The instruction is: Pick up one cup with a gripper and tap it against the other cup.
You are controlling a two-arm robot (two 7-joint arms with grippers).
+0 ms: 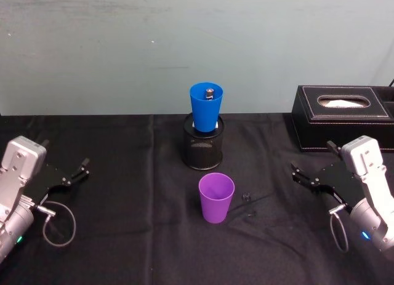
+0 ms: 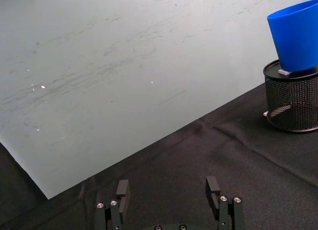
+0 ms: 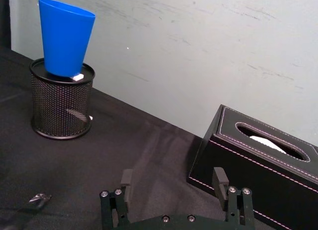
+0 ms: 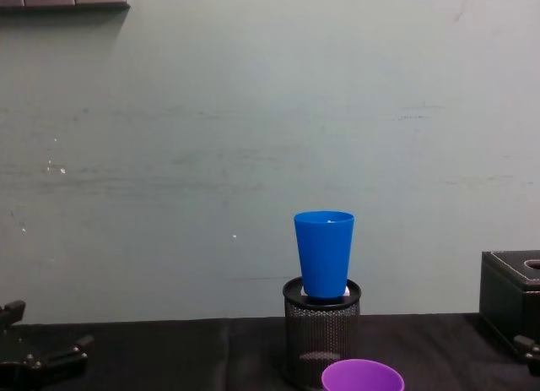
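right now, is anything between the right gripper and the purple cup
Only a small dark object on the black cloth, just right of the purple cup, lying low between it and the open right gripper. The blue cup sits on the mesh holder behind. The left gripper is open at far left.

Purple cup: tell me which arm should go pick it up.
Right, most likely. The right gripper is open and clearly nearer the purple cup than the left gripper, which is also open but farther off at the table's left side.
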